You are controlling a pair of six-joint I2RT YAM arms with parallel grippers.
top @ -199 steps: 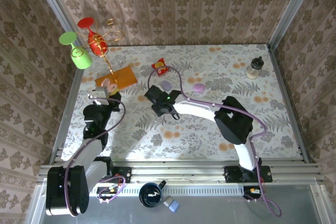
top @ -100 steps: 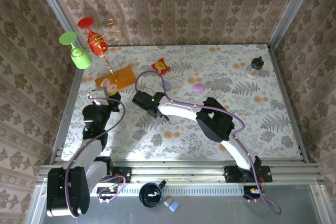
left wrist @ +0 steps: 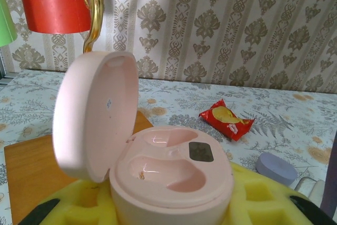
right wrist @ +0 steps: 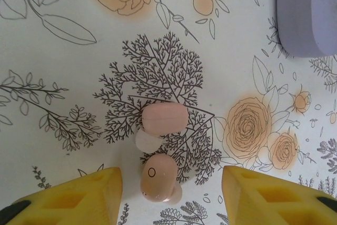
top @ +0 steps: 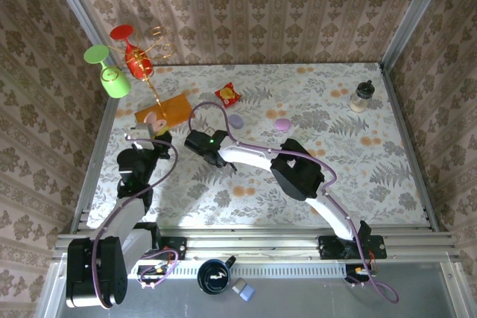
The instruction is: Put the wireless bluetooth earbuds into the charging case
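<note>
Floral table (top: 358,169) carries two pink earbuds (right wrist: 164,118), a lilac case (top: 236,121), snack packet (top: 227,94), wooden board (top: 170,109) and jar (top: 362,96)

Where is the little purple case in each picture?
Top external: the lilac case lies mid-table, just below the red snack packet.
Left wrist: the lilac case sits low on the right, to the right of the open pink charging case.
Right wrist: the lilac case is in the top right corner, cut off by the edge.
Shared landmark: the flowered tablecloth under it.

Top camera looks down; left wrist faces the papered wall (left wrist: 237,25), right wrist hugs the floral tabletop (right wrist: 52,77); both share a lilac oval plastic case (left wrist: 277,168).
</note>
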